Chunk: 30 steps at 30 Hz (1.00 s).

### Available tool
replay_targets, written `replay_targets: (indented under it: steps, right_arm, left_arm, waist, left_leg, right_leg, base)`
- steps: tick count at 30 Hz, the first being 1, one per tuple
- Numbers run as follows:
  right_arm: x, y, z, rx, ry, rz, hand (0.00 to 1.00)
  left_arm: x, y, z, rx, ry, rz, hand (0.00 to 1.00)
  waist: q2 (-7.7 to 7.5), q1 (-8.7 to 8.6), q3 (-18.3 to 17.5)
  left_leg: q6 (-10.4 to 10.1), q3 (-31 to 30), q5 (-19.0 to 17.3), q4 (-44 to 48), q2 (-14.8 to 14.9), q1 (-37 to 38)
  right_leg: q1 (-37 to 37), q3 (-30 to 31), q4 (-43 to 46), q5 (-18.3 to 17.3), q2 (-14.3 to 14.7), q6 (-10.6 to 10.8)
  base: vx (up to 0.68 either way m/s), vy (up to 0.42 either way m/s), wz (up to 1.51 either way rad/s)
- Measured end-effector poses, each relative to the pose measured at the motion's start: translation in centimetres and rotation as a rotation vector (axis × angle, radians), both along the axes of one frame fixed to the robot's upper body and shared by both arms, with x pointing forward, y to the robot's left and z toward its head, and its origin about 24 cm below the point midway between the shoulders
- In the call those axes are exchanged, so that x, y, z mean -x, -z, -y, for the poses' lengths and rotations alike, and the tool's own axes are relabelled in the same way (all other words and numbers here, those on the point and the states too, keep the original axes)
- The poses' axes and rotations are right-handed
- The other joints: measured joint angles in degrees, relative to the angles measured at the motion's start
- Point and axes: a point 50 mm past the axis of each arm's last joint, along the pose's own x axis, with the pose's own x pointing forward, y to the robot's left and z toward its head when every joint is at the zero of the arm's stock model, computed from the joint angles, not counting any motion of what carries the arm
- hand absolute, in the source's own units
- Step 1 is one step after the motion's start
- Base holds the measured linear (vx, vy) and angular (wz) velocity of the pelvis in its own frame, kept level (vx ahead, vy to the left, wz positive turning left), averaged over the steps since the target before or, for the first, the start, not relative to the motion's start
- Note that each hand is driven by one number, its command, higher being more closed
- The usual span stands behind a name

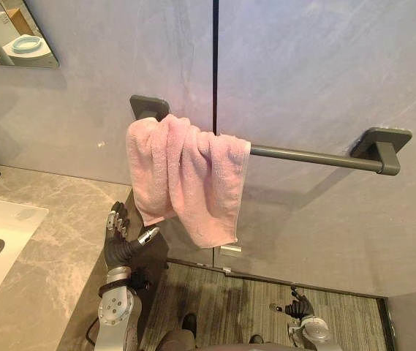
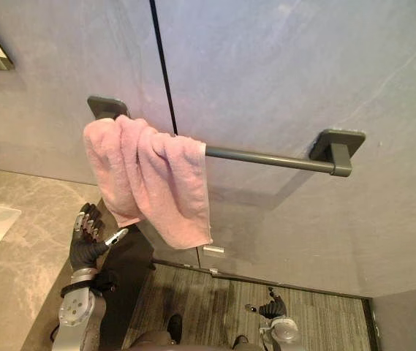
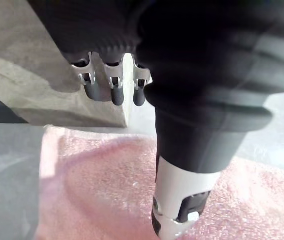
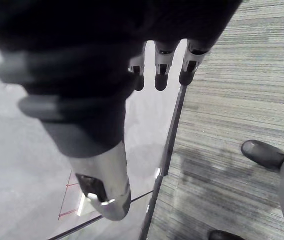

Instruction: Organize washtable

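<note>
L robot hand (image 1: pixel 118 241): raised, fingers relaxed and spread, thumb out, holding nothing. Pink towel (image 1: pixel 186 175) hangs just above and ahead of it, bunched over the rail (image 1: pixel 303 156) on the wall. Lower hem is near the thumb but apart from it. Bench (image 1: pixel 54 241) edge is right beside L robot hand, sink (image 1: pixel 3 227) further to its left. R robot hand (image 1: pixel 299 307): low over floor (image 1: pixel 222 292), fingers loose, empty; towel is well above it, to its left.
</note>
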Motion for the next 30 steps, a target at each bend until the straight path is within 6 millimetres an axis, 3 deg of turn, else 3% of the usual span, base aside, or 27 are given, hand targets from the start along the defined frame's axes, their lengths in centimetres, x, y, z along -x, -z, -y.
replay_targets:
  steps: [18,30]
  right_arm:
    - [-0.4,-0.1,0.1,0.011,-0.044,0.003,0.0]
    - [-0.6,-0.2,0.1,-0.001,-0.086,-0.003,0.0]
  left_arm:
    - [-1.4,-1.9,-0.9,-0.118,0.105,0.053,0.0]
    - [-1.8,-1.2,-2.5,-0.202,0.157,-0.012,0.0]
  waist:
    - [-0.57,-0.49,-1.6]
    - [-1.07,-1.18,-2.0]
  left_leg:
    - [0.1,0.9,2.0,-4.2,0.1,2.3]
    - [0.3,2.8,2.7,-7.4,0.1,4.9]
  right_leg:
    - [0.0,0.8,-0.2,0.0,0.1,0.0]
    - [0.7,2.4,-1.3,0.3,0.1,0.1]
  base:
    - [0.0,0.001,-0.02]
    - [0.0,0.003,-0.07]
